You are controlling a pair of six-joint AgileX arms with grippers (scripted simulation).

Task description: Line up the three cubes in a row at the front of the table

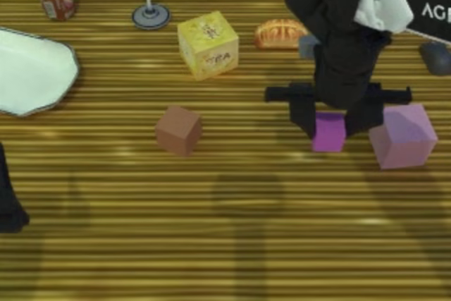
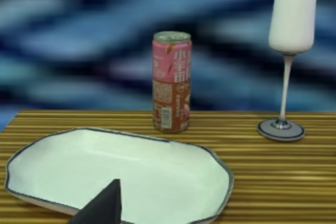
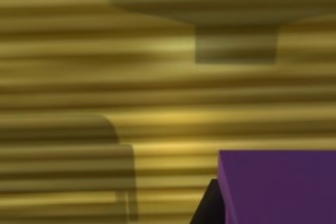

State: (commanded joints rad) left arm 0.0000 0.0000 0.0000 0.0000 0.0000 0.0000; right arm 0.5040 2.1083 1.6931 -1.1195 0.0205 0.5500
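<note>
Right gripper (image 1: 330, 130) is over the right half of the table (image 1: 232, 244), its two fingers on either side of the small magenta cube (image 1: 328, 132), clamped on it. The pale pink cube (image 1: 404, 136) sits just beside it to the right. The brown cube (image 1: 179, 130) lies well apart, left of centre, in front of the yellow tea box (image 1: 208, 44). Left gripper (image 1: 8, 206) is parked at the left edge; cannot tell whether its fingers are apart.
</note>
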